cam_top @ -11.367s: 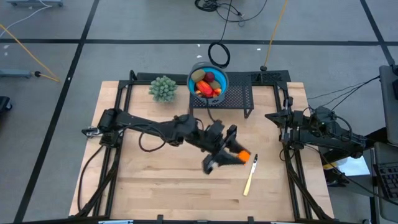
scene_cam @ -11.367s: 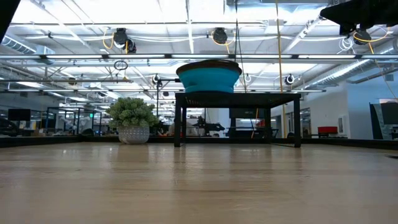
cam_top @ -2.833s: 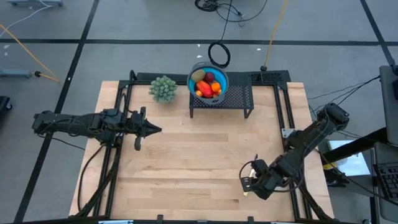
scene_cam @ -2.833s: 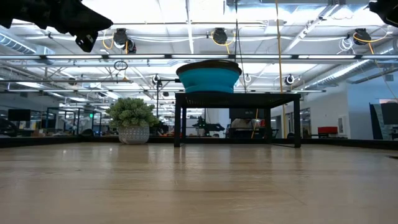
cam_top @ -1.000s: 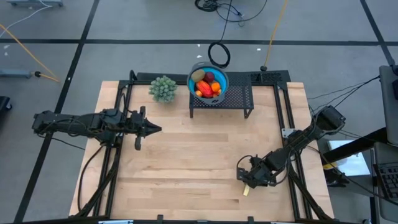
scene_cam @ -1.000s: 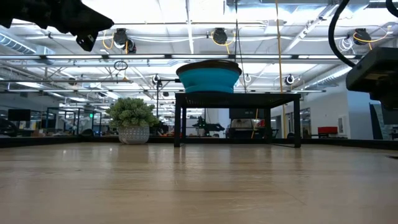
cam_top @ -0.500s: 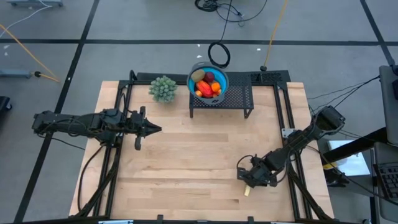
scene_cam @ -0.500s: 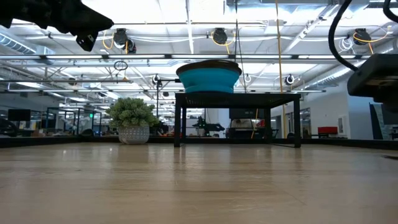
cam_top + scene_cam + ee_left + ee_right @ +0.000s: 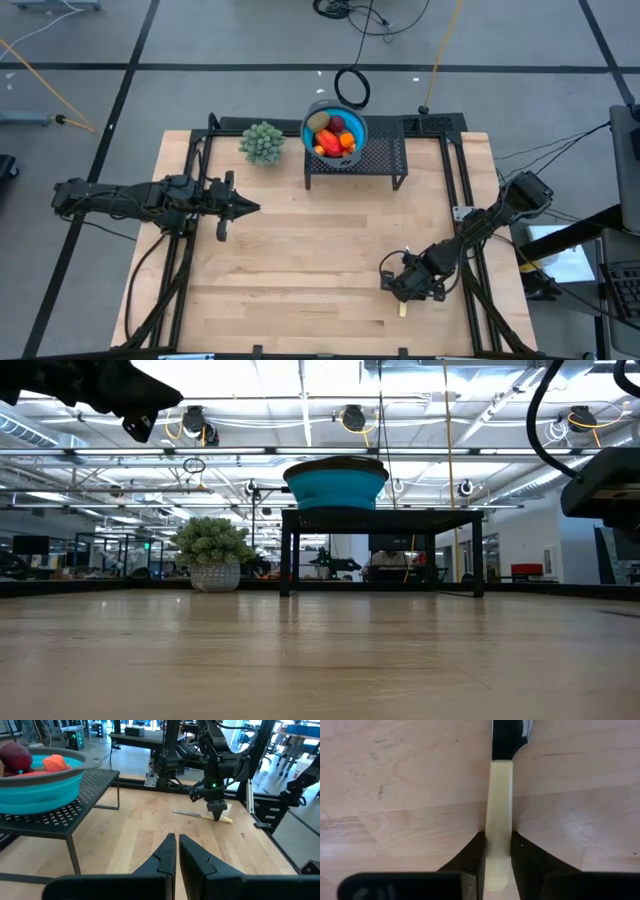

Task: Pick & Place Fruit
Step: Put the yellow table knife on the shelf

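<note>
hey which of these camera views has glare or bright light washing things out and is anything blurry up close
Low view: ceiling lights blow out to white, and the near table is soft. Right wrist view: evenly lit; the pale knife handle is sharp, the dark fingers beside it blurred. Left wrist view: its own fingers are slightly soft. High view: flat, even light, no glare.

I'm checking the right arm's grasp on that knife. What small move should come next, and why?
Probably a short straight lift. The right tool has its fingers closed against both sides of the knife's pale handle, and the knife lies flat on the table. Raising it a little would show whether the grip holds. The left tool waits shut, off to the side.
</note>
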